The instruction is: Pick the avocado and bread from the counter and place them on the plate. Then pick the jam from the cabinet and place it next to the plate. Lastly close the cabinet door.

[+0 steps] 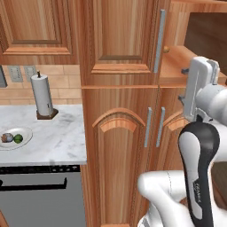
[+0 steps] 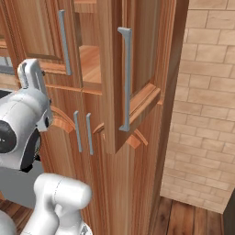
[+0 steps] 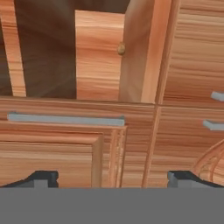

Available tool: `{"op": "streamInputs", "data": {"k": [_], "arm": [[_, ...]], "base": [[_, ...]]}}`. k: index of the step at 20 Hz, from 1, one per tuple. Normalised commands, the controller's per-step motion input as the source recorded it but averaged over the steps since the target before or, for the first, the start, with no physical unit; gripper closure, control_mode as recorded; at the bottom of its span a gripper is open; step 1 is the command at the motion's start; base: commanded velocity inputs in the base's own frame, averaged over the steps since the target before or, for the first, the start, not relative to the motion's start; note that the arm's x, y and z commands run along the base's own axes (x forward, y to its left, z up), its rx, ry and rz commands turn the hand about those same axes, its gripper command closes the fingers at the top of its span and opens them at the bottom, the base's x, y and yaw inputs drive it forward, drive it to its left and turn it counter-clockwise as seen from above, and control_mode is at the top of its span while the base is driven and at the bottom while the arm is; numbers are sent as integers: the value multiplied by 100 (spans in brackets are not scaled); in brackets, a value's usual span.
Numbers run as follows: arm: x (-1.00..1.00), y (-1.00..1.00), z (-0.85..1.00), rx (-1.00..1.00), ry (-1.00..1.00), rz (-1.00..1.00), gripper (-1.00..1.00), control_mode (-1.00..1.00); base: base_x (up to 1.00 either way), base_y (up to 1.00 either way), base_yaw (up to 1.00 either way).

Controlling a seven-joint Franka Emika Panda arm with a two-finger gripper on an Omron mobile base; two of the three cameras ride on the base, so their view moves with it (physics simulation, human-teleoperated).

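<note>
Step in hand: jam fetch w/ avocado [image 1: 18, 138] & bread [image 1: 6, 138] already on plate [image 1: 26, 133] at 9 o'clock; gripper [image 3: 111, 177] released, jaws wide, facing open cabinet [image 1: 119, 133]; jam [image 1: 166, 49] at 1 o'clock on shelf, next reach in & grasp.

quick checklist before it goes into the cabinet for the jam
1. Avocado and bread on the plate: ok, both lie in it on the counter.
2. Cabinet upper right door open: ok, it stands swung out.
3. Gripper open and empty: ok, the fingers stand wide apart with nothing between them.
4. Gripper facing the opening: ok, the hand view looks into the open compartment.
5. Jam located: cannot tell, only a small round orange-brown thing shows at the shelf edge.
</note>
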Motion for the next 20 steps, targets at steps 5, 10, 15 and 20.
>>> {"op": "streamInputs", "data": {"k": [5, 10, 15, 20], "arm": [[-71, 0, -5, 0, -2, -3, -100, -100], [-74, -6, -5, 0, -7, -6, -100, -100], [-81, -10, -9, 0, -13, -7, -100, -100], [-71, -24, -6, 0, -10, -7, -100, -100]], "base": [[0, 0, 0], [0, 0, 0], [0, 0, 0], [0, 0, 0]]}}
